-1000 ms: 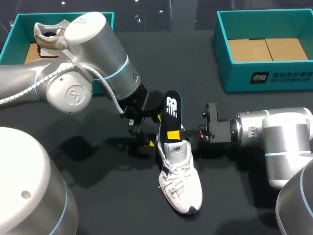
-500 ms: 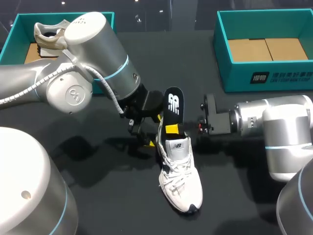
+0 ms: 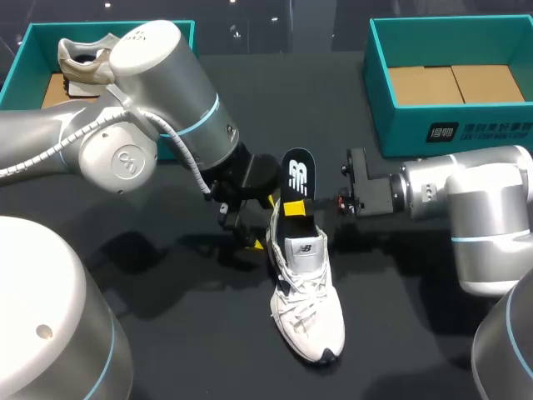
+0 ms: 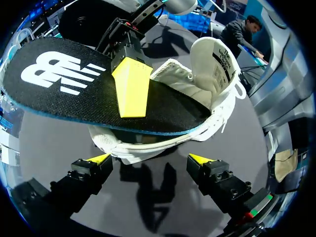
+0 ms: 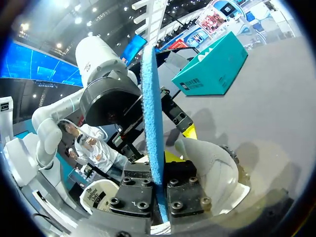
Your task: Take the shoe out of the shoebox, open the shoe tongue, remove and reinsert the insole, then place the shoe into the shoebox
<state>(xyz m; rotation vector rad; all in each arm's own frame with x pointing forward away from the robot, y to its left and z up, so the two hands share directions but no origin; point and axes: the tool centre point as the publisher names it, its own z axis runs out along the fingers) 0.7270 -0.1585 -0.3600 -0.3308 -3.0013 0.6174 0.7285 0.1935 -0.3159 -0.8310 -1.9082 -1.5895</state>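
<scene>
Since a second ago the right gripper [image 3: 295,210] has risen slightly mid-frame, clamped on the insole [image 3: 297,171] poking from the shoe [image 3: 308,308]. Beside the heel, the left gripper [image 4: 149,159] gapes wide, holding nothing.

Fig.: table [image 3: 166,333], head view.
- Centre: sneaker [image 3: 306,304], toe twd near edge, heel twd far edge.
- Insole [image 3: 296,175] sticks out of heel opening, front end in shoe, rest slanting up & back.
- L gripper [image 4: 150,160] just left of heel, apart from it.
- R gripper [image 5: 160,185] right of heel, insole between its fingers.
- Far left: left shoebox [image 3: 33,42] w/ 2nd shoe [image 3: 83,57] inside.
- Far right: right shoebox [image 3: 400,125].
</scene>
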